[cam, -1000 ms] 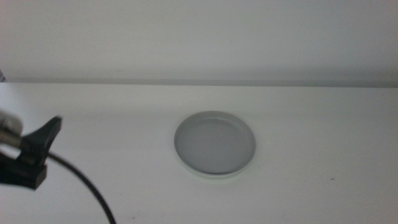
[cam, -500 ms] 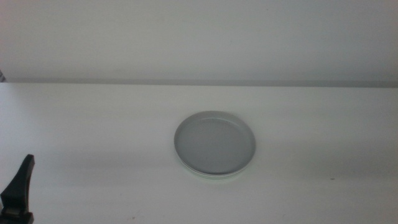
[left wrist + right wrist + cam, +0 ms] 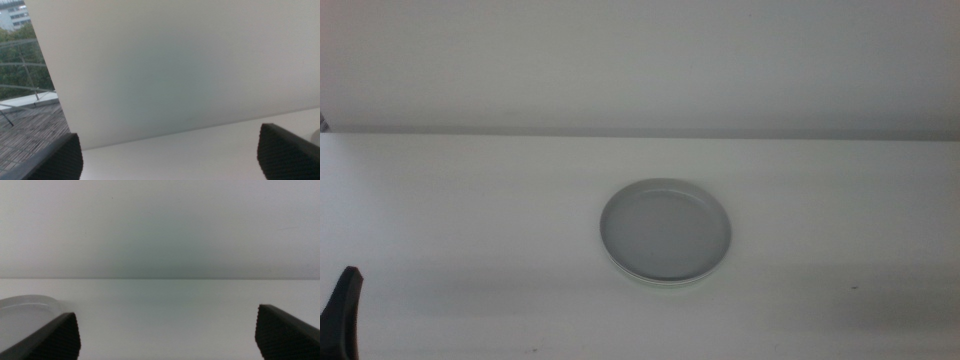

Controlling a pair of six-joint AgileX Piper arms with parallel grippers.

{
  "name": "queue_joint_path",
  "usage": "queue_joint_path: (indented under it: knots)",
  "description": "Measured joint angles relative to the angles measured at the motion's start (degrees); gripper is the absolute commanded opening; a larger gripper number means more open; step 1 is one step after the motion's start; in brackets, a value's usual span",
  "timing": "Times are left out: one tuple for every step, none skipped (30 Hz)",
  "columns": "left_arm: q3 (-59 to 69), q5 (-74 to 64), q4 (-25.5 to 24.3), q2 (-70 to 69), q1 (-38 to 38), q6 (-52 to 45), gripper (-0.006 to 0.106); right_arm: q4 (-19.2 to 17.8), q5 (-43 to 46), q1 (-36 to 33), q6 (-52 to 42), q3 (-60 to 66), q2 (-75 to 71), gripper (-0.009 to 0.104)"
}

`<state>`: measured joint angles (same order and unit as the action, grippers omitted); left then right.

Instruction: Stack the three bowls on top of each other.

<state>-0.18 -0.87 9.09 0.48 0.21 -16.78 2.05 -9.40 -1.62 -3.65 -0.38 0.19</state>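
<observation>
Grey bowl (image 3: 665, 231) tops the stack at frame centre, lower bowls mostly hidden; left hand (image 3: 342, 318), released, cut off lower left.

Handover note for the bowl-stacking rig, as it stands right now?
Left claw: open, empty, low at the table's left edge, only a jaw tip in the middle view.
Right claw: open, empty, out of the middle view, parked low beside the stack.
Bowls: one stack mid-table, grey bowl on top, a pale rim peeking out under it. How many lie beneath cannot be counted.
Done: stacking looks finished; no loose bowl in sight.
Left: confirm all three are in the stack.
</observation>
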Motion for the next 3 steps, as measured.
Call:
queue_joint_path:
  knots:
    - [0.00,0.03,0.00,-0.10,0.14,0.00,0.094,0.00,-0.10,0.00,0.00,0.00,0.00,0.093]
    - [0.00,0.03,0.00,-0.23,0.14,0.00,0.094,0.00,-0.15,0.00,0.00,0.00,0.00,0.093]
    - [0.00,0.03,0.00,-0.23,0.18,0.00,0.094,0.00,-0.27,0.00,0.00,0.00,0.00,0.093]
